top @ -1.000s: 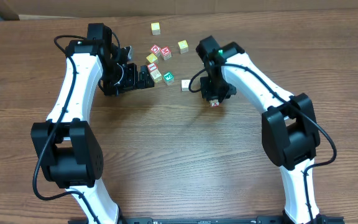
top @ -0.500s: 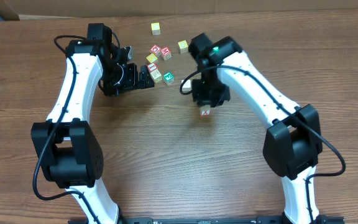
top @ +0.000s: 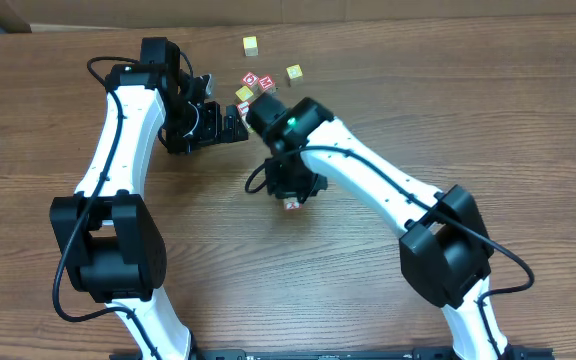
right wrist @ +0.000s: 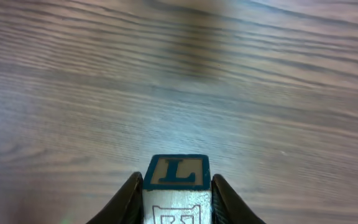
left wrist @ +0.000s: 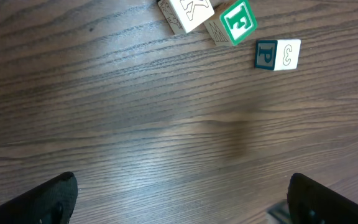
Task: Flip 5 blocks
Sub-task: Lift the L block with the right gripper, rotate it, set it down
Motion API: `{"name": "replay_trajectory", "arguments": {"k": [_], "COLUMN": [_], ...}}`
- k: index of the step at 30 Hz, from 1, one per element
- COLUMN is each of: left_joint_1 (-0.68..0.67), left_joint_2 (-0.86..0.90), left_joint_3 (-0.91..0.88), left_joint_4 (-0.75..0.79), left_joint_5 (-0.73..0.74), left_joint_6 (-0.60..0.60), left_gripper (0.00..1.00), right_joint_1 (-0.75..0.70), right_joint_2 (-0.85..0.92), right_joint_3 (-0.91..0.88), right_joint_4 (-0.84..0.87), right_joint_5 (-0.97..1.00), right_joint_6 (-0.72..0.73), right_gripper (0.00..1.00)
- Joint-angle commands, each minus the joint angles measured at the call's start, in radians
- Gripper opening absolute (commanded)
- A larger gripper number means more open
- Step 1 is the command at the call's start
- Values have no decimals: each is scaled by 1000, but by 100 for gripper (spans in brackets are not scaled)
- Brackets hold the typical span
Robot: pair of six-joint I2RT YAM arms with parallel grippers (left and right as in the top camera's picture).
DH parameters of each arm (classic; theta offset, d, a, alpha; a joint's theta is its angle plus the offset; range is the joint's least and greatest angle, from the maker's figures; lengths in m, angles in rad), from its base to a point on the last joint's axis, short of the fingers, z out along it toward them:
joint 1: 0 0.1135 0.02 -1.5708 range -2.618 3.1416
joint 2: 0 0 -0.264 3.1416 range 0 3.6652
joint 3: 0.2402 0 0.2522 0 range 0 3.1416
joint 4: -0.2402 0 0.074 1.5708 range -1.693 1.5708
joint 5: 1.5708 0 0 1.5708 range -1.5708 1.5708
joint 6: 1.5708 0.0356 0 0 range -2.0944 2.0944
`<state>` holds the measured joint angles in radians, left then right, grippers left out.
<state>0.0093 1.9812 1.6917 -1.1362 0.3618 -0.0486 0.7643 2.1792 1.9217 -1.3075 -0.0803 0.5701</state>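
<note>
Right gripper point(right wrist: 176, 200) is closed to a narrow gap on one block point(right wrist: 176, 174), with a finger pressed against each side. The block's face toward the wrist camera carries a blue-framed L, and a pale printed face sits below it. From overhead, this gripper hangs over the bare middle of the table point(top: 368, 290), well apart from the other cubes; the block is held clear of the wood. Left gripper point(left wrist: 182, 208) stands wide with nothing between its fingers. Ahead of it lie a pale K block point(left wrist: 188, 11), a green F block point(left wrist: 236, 20) close against it, and a P block point(left wrist: 277, 54) just beside. Two yellow cubes point(top: 251, 44) lie farther back.
</note>
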Motion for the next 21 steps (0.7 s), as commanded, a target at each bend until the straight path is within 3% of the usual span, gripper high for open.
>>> {"name": "replay_trajectory", "arguments": {"k": [1,11,21], "left_joint_1": [8,8,8], "left_joint_2": [8,8,8], "left_joint_3": [24,24,24], "left_joint_4": [0,0,0], "left_joint_5": [-7,-7,-7], "left_joint_6": [12,12,12], "left_gripper": [100,100,100], "right_joint_1": [23,26,26], "right_joint_2": [-37,-36,-35], "right_joint_3": [-56,-199,-227], "right_joint_4": [44,236,283], "right_joint_5": [66,80,90], "right_joint_6": [47,71,71], "right_gripper": [18,18,18]}}
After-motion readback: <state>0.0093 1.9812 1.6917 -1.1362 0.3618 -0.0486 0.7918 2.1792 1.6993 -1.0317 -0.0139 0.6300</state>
